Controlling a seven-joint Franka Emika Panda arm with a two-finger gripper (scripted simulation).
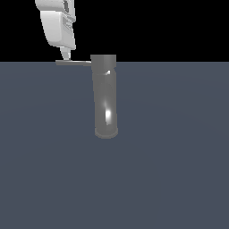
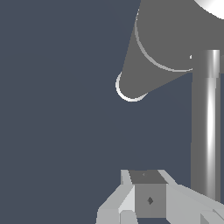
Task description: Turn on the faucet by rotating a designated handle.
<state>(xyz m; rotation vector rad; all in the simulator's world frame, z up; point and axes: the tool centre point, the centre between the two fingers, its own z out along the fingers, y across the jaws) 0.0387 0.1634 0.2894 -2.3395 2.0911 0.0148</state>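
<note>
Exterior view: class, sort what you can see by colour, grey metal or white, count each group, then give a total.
Grey metal: 2, the faucet and its handle.
White: 1, the hand above the handle's outer end.
Total: 3
</note>
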